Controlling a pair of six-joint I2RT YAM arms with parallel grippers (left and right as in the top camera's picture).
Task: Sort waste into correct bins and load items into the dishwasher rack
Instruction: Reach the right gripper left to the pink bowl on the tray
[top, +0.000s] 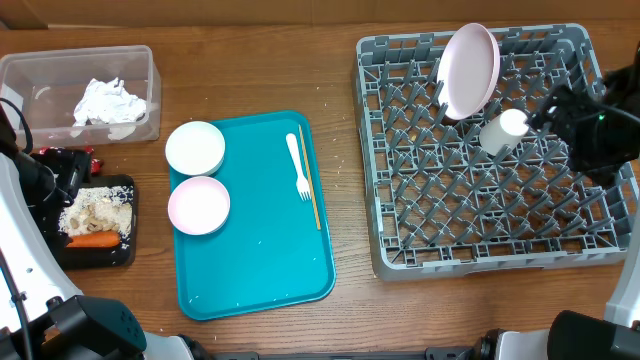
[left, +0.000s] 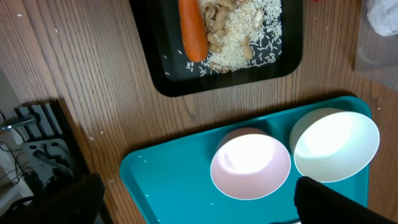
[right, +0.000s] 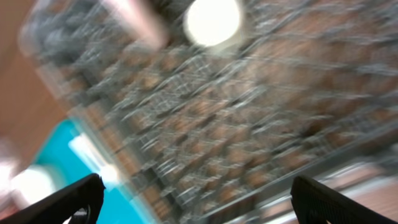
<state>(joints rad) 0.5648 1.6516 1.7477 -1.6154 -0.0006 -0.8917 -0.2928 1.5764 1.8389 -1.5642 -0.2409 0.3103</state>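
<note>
The dishwasher rack (top: 368, 150) is a square grey plastic crate with a grid floor and upright pegs. A smooth pale pink round plate (top: 468, 70) stands on edge near its far side, and a small white cup (top: 503, 132) sits tilted among the pegs just beside it. On the flat teal tray (top: 260, 260) are 2 round bowls, a white bowl (top: 195, 148) and a pink bowl (top: 199, 205), near each other. A white plastic fork (top: 298, 166) lies alongside a thin wooden chopstick (top: 309, 180). The clear rectangular tub (top: 30, 75) holds crumpled white tissue (top: 110, 102). The shallow black tray (top: 95, 262) holds a smooth orange carrot (top: 92, 240) beside beige food scraps (top: 97, 210). The left wrist view shows those scraps as rice-like grains mixed with lumpy pieces, and shows the glossy insides of the bowls. The left gripper (left: 199, 202) hangs there with its jaws spread wide above the tray, gripping nothing. The right wrist view is heavily blurred, giving the peg grid, the cup as a white disc and a patch of the teal tray. The right gripper (right: 199, 199) has its dark fingers far apart, gripping nothing, over the rack.
</note>
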